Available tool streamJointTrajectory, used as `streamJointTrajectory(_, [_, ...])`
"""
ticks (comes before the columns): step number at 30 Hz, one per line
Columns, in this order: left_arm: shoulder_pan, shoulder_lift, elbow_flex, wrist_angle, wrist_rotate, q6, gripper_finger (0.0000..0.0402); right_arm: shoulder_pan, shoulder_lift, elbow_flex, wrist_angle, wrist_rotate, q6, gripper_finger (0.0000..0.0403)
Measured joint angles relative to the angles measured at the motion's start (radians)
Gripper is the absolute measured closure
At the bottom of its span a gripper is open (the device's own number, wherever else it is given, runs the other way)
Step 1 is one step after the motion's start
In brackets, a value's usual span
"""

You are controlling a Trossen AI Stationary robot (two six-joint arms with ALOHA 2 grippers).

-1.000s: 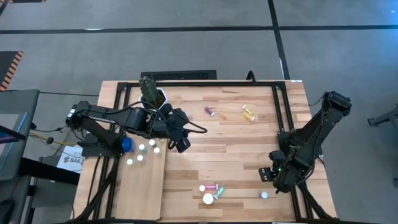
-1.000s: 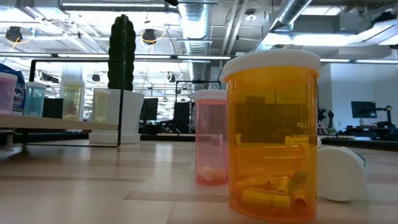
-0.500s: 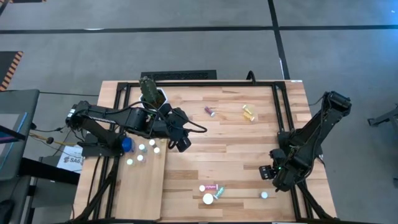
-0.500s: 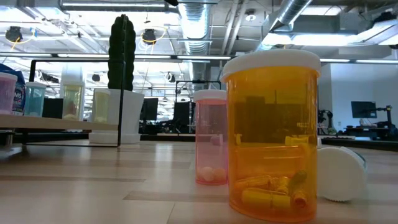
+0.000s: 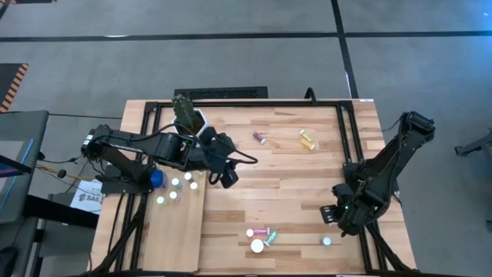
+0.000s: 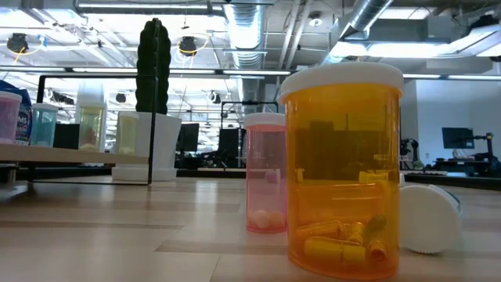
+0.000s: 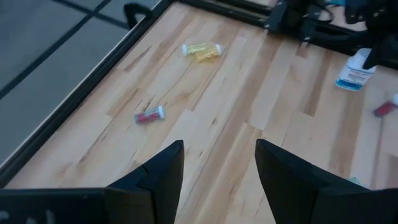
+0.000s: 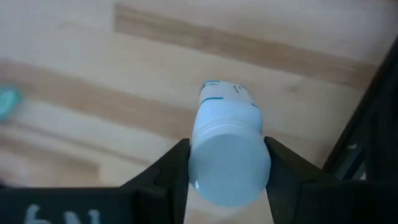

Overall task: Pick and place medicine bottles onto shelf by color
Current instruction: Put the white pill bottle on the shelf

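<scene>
Parted dark fingers (image 7: 161,171) above plank tabletop (image 7: 236,106); red bottle (image 7: 149,116) and yellow bottles (image 7: 202,50) lying flat.

Overhead camera straight down on whole table (image 5: 307,185), low camera level at tabletop, wrist cameras close, all sharing tabletop

A wide stretch of bare tabletop (image 5: 292,181) is left open across the middle. The far side is dotted by a red bottle (image 5: 260,138) and a pair of yellow bottles, well apart. The near edge is crowded by a bottle cluster (image 5: 261,237). The shelf (image 5: 174,235) is occupied at its far end by standing bottles (image 5: 175,188), with the cactus pot (image 5: 189,117) just beyond
</scene>
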Motion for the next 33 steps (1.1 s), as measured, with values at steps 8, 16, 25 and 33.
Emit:
streamJointTrajectory(8, [-0.004, 0.0, 0.0, 0.092, 0.084, 0.104, 0.0216, -0.127, -0.007, 0.096, -0.035, 0.001, -0.239, 0.0208])
streamJointTrajectory(16, [-0.028, 0.0, -0.015, 0.103, 0.146, 0.146, 0.0216, -0.301, -0.007, 0.155, -0.017, 0.005, -0.5, 0.0233])
streamJointTrajectory(25, [-0.061, 0.003, -0.147, 0.366, 0.251, 0.27, 0.0216, -0.515, 0.001, 0.293, 0.039, 0.023, -0.862, 0.0203])
streamJointTrajectory(33, [-0.049, 0.002, -0.243, 0.783, 0.393, 0.391, 0.0216, -0.618, 0.0, 0.481, 0.061, 0.023, -1.122, 0.0221])
